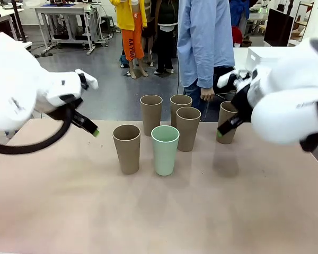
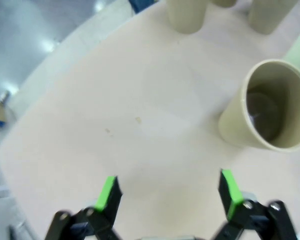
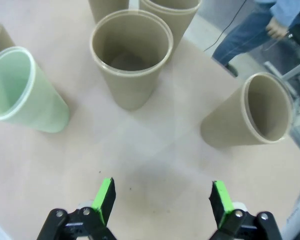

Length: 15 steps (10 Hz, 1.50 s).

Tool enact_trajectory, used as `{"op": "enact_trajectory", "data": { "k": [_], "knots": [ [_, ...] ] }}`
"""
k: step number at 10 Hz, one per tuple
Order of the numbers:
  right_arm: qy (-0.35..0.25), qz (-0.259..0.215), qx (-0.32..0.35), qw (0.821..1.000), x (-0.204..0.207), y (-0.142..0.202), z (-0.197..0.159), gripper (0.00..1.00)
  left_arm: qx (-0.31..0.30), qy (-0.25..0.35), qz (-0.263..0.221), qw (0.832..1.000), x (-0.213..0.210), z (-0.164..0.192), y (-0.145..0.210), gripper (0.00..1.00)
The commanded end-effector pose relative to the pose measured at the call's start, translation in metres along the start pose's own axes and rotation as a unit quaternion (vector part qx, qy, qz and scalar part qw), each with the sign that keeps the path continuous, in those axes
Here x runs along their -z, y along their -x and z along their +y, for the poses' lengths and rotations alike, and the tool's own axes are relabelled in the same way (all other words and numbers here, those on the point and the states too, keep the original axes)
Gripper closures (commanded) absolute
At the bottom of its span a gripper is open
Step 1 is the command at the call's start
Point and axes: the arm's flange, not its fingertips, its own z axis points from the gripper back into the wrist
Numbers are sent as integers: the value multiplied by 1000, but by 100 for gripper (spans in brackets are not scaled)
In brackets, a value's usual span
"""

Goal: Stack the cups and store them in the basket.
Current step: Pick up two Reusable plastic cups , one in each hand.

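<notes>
Six cups stand upright on the tan table, mouths up, so each one's long axis runs straight up from the tabletop. Five are tan-brown and one is a pale mint cup. All are tall, tapered, handleless tumblers with a dull matte skin and thin rims, and all are empty. Five cluster near the middle. The sixth, a lone tan cup, stands apart on your robot's right. Your right gripper hangs with its jaws spread wide and nothing between the green pads. From the front it sits just beside this lone cup, on the near side. Along its own fingers the cup lies ahead and off towards the right-hand finger, not between the pads, so a grasp would likely need a sideways shift first. Your left gripper is also spread wide and empty over bare table. Its nearest cup, the front-left tan cup, lies ahead and outside one finger. The right arm looks the closer of the two to a cup. A person in a blue shirt stands at the far side. A white box beyond the right arm may be the basket, though too little shows to be sure.
</notes>
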Motion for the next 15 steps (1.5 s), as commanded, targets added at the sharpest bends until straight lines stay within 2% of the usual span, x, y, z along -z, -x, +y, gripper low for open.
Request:
{"op": "enact_trajectory", "data": {
  "k": [1, 2, 4, 5, 7, 9, 11, 15],
  "knots": [
    [-56, -4, -25, 998, -45, -7, -36, 0, 42, 59, 18, 997, -33, 41, -2, 0],
    [-74, -14, -51, 996, -69, 4, -60, 0, 63, 86, 16, 994, -45, 56, 5, 0],
    [-113, -48, -80, 989, -102, 44, -98, 0, 112, 149, -19, 982, -64, 87, 34, 0],
    [-127, -71, -91, 985, -115, 69, -117, 0, 129, 180, -48, 974, -71, 101, 54, 0],
    [-143, -115, -112, 977, -131, 119, -146, 0, 157, 206, -99, 961, -84, 121, 92, 0],
    [-160, -148, -117, 969, -141, 150, -162, 0, 164, 199, -139, 956, -94, 134, 128, 0],
    [-167, -176, -119, 963, -151, 174, -171, 0, 184, 190, -170, 949, -104, 129, 155, 0],
    [-174, -204, -112, 957, -163, 194, -178, 0, 185, 184, -211, 942, -114, 120, 183, 0]
  ]
}}
